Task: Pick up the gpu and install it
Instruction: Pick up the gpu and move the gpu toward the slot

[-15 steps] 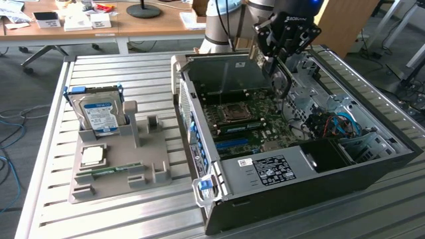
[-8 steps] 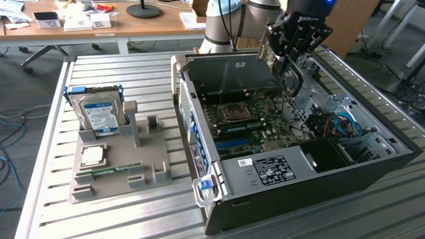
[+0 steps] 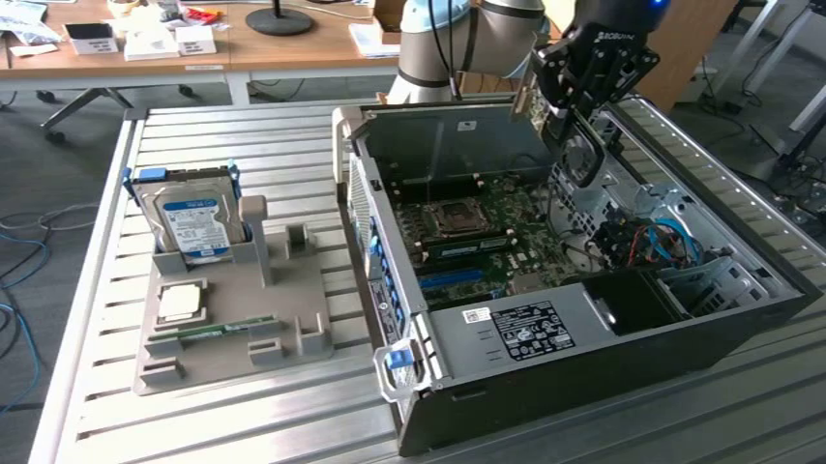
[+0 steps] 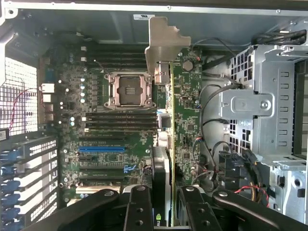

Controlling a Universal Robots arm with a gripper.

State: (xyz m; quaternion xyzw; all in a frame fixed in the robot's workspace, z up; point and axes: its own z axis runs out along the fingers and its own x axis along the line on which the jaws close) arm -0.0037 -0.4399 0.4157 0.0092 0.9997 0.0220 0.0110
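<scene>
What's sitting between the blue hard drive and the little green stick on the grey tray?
A square silver chip, seen in the exterior view.

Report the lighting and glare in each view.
Exterior view: daylight brightens the table on that view's right, while the inside of the case is dimmer. Wrist view: the bracket of the gpu glares pale, the mesh of the case wall is washed white, and the gripper holding the gpu is dark, nearly a silhouette.
</scene>
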